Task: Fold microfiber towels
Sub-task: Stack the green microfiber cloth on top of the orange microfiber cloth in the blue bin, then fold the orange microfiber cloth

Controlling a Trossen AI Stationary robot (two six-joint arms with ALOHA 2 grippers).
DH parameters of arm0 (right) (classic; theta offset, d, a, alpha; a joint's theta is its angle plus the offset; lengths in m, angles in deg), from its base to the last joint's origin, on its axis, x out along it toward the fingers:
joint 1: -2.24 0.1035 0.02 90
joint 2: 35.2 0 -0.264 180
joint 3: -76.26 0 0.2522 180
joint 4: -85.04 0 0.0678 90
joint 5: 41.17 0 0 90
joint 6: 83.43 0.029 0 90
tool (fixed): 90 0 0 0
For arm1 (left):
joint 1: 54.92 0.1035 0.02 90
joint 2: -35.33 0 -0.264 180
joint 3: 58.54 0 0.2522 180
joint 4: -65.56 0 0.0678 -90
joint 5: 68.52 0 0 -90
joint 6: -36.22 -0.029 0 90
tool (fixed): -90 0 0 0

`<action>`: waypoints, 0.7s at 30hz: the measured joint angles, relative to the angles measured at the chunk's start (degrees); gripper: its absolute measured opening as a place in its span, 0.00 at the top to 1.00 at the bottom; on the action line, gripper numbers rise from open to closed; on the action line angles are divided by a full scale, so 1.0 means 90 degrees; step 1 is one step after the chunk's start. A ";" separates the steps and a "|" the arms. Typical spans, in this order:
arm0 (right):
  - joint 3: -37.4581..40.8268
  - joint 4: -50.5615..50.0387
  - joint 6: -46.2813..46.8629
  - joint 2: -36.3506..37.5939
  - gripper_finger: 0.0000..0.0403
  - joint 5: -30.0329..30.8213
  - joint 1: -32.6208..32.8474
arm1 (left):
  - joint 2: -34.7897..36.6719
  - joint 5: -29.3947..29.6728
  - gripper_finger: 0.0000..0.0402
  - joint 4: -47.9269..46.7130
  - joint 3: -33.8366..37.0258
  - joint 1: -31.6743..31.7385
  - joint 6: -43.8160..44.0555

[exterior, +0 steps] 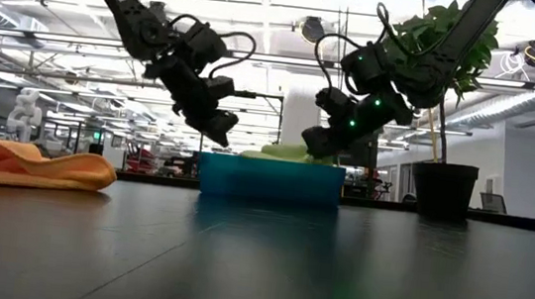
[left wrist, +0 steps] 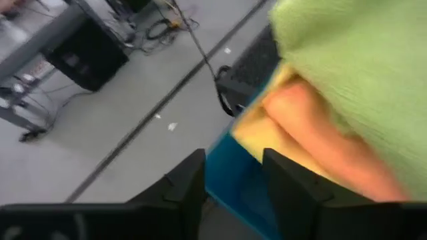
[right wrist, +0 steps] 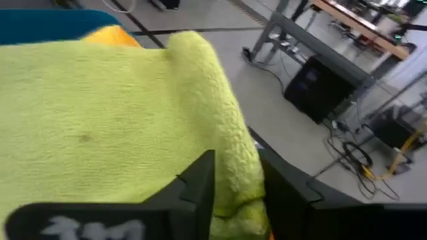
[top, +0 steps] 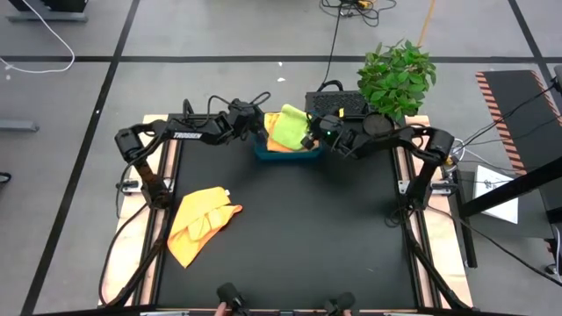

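A black-topped bench (top: pixel 290 228) stands on a grey concrete floor crossed by dark tape lines, with a potted plant (top: pixel 397 77) at its far right corner.

At the far edge of the bench, a lime green microfiber towel (top: pixel 291 125) lies heaped on top of a pile in a rigid blue tray (top: pixel 286 154), with an orange towel (top: pixel 279 145) and a yellow towel (top: pixel 273 119) showing beneath and beside it. In the low view the green cloth (exterior: pixel 282 152) rises just above the tray's front wall (exterior: pixel 270 182).

The right end effector (top: pixel 318 133) reaches in from the right side of the tray. Its wrist view shows the two dark fingers (right wrist: pixel 200 180) set either side of a thick fold at the green towel's edge (right wrist: pixel 113 120); whether they pinch it cannot be told.

The left end effector (top: pixel 257 125) hovers at the tray's left end. Its fingers (left wrist: pixel 187 187) stand apart with nothing between them, the tray's blue rim (left wrist: pixel 230 180) showing through the gap and the pile just beyond.

Well apart from the tray, near the bench's left edge, a second orange towel (top: pixel 200 224) lies crumpled and partly folded over itself; the low view shows it (exterior: pixel 27 165) as a low mound on the surface.
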 joint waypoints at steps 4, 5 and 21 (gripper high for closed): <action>0.0007 -0.0029 0.0002 0.0179 0.64 -0.0075 0.0086 | 0.0141 -0.0098 0.55 -0.0259 -0.0010 -0.0099 0.0009; 0.0007 -0.0024 0.0005 0.0271 0.62 -0.0072 0.0116 | 0.0220 -0.0098 0.54 -0.0403 -0.0001 -0.0125 0.0000; -0.0005 -0.1662 0.0678 0.2988 0.51 -0.0963 0.1999 | 0.3728 -0.1417 0.62 -0.2983 0.0212 -0.1621 0.0633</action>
